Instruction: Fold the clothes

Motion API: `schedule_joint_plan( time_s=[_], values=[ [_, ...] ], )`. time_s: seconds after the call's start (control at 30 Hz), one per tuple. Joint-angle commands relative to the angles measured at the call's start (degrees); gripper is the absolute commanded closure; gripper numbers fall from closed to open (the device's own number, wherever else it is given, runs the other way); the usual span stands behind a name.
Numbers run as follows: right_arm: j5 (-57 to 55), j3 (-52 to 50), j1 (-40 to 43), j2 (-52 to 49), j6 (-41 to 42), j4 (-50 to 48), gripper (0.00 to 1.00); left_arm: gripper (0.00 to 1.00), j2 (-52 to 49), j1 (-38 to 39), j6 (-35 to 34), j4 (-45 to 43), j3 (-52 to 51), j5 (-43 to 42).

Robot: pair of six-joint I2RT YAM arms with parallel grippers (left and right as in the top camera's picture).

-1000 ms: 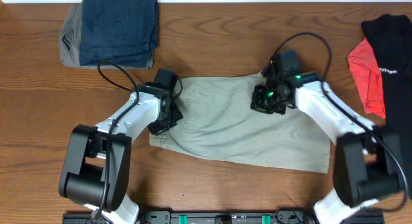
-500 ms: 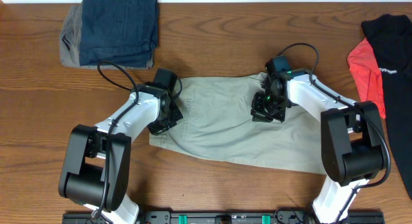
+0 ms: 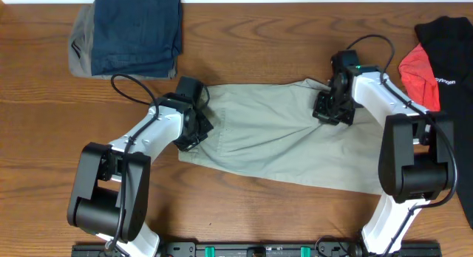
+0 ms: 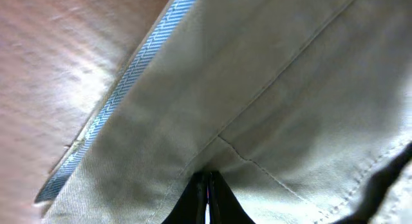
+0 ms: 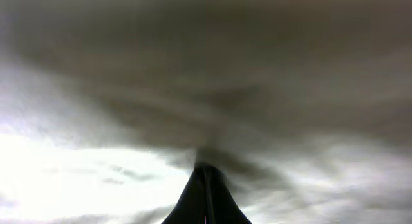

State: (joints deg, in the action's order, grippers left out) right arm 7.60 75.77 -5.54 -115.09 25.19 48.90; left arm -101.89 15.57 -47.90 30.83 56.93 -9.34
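Khaki trousers spread across the table centre | blue jeans folded, back-left corner | black and red garments, right edge | left gripper resting shut on trousers near their left edge | right gripper sweeping shut across them, inside their back edge

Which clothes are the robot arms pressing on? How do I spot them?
On the brown wooden table, look right in the middle. The light khaki-beige cotton trousers lie spread there, pressed by the left gripper and the right gripper. Unlike the folded dark blue jeans and the black and coral-red garments near the far corners, they are pale.
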Motion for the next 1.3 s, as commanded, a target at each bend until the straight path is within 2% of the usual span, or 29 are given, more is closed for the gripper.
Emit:
schedule_joint_plan(
  time_s=[0.0, 0.17, 0.33, 0.47, 0.67, 0.77, 0.97, 1.27],
  values=[
    [-9.1, 4.0, 2.5, -1.3, -1.0, 2.2, 0.99, 0.94, -1.8, -0.4, -1.3, -1.7, -1.3, -1.2],
    [-9.7, 12.0, 5.5, -1.3, -1.7, 9.3, 0.99, 0.94, -1.1, -0.5, -2.7, -4.2, 0.3, -0.3],
    [-9.8, 19.8, 6.7, -1.2, -1.7, 21.9, 0.99, 0.94, 0.8, -0.5, -3.2, -4.4, 2.1, -0.2],
    [-11.9, 19.6, 7.0, -0.8, -0.2, 28.5, 0.99, 0.94, 1.2, -0.5, -1.1, -4.1, 2.1, -0.1],
    [-12.7, 14.4, 7.0, -0.1, 3.8, 31.1, 0.99, 0.94, 1.2, -0.5, -0.1, -1.7, 2.1, 1.8],
    [-14.3, 9.0, 7.1, 2.8, 6.1, 30.2, 0.99, 0.94, 1.2, -0.5, 1.1, -0.4, 2.1, 3.0],
    [-10.6, -6.1, 7.1, 10.8, 6.0, 19.5, 0.99, 0.94, 1.2, -0.5, 2.0, -0.1, 2.1, 3.0],
    [-6.4, -18.9, 8.2, 11.8, 6.1, 7.1, 0.99, 0.94, 1.2, -0.5, 2.3, 0.0, 2.1, 2.9]
  ],
)
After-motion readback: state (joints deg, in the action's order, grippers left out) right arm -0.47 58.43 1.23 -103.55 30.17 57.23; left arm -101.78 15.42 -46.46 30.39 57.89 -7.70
